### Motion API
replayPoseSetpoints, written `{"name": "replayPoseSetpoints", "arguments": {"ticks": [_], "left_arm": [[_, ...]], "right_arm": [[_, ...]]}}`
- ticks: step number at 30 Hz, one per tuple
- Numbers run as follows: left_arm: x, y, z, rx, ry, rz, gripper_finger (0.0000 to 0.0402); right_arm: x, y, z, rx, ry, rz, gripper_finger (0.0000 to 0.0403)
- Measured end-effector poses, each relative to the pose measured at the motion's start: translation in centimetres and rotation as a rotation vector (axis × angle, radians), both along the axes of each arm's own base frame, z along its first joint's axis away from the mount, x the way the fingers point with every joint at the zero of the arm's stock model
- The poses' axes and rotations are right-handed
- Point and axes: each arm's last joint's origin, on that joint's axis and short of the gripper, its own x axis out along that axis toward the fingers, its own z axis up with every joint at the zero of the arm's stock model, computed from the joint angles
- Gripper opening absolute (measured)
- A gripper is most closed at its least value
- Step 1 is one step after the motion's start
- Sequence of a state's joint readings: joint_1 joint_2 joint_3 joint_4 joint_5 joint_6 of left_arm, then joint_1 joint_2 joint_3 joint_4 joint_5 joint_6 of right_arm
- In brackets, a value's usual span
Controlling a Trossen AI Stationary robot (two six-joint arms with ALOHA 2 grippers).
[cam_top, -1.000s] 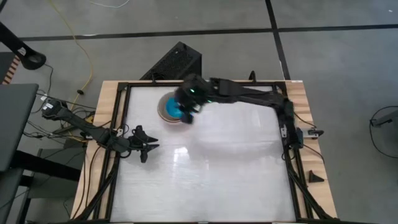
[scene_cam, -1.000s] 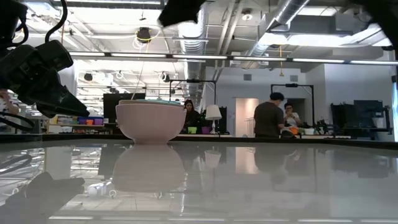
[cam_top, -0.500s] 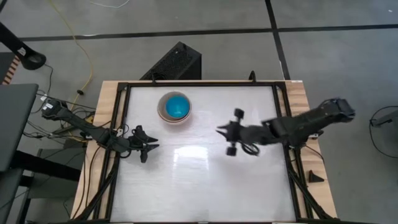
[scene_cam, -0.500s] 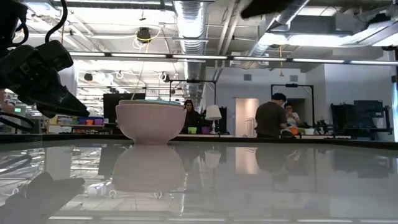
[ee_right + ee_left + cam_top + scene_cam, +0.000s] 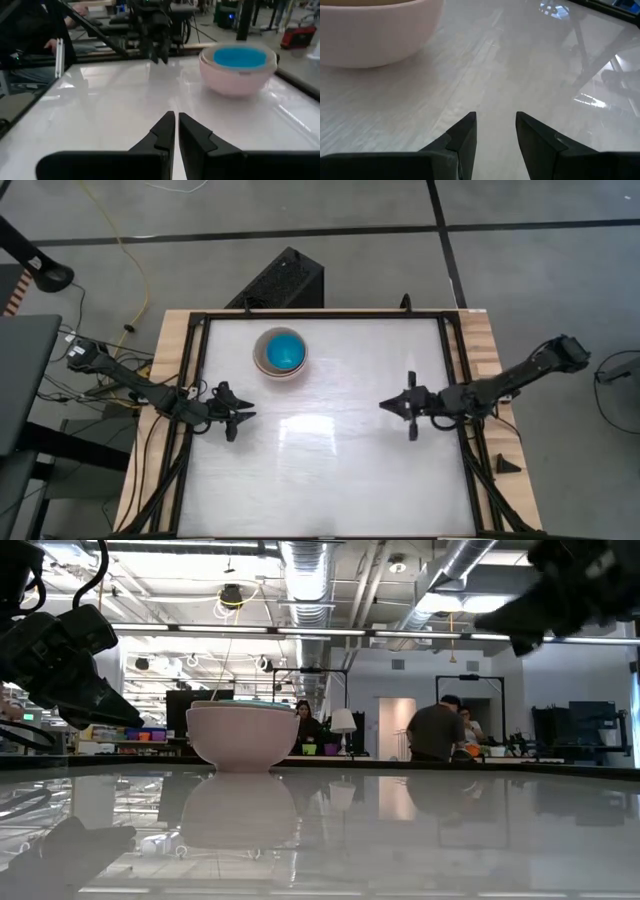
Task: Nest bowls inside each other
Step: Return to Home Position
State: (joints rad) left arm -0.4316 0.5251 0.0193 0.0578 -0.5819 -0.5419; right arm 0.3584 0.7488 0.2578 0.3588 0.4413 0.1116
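Note:
The bowls stand as one stack at the far left-centre of the white table. The outer one is pale pink-white and rests on its base. A blue one sits inside, with thin rims of others showing between them. My left gripper is open above the table's left side, near of the stack, and its fingers are empty. My right gripper hangs over the right side, pointing toward the left, shut and empty. It is well clear of the stack.
A black box stands beyond the table's far edge. A black frame and wooden strips border the table. In the low view, people stand in the room behind. Bare white tabletop spreads between and near of the grippers.
My right gripper has drawn back from above the bowl stack toward the table's right edge and somewhat toward the near edge, sinking lower as it went. The stack stays in place with the blue bowl uppermost inside it.

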Motion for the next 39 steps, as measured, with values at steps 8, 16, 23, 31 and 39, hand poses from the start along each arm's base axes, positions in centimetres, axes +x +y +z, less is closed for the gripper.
{"name": "replayPoseSetpoints", "arguments": {"ticks": [8,16,23,31,39], "left_arm": [[0.0,0.0,0.0,0.0,0.0,0.0,0.0125],[0.0,0.0,0.0,0.0,0.0,0.0,0.0125],[0.0,0.0,0.0,0.0,0.0,0.0,0.0125],[0.0,0.0,0.0,0.0,0.0,0.0,0.0125],[0.0,0.0,0.0,0.0,0.0,0.0,0.0125]], "right_arm": [[-2.7,-1.1,-3.7,0.072,-0.045,0.092,0.0053],[-3.3,-2.4,-4.7,0.081,-0.053,0.09,0.0053],[-3.3,-2.9,-5.7,0.086,0.043,0.044,0.0053],[-3.6,-3.0,-6.8,0.069,0.16,0.038,0.0053],[-3.8,-3.0,-7.4,0.058,0.225,0.035,0.0053]]}}
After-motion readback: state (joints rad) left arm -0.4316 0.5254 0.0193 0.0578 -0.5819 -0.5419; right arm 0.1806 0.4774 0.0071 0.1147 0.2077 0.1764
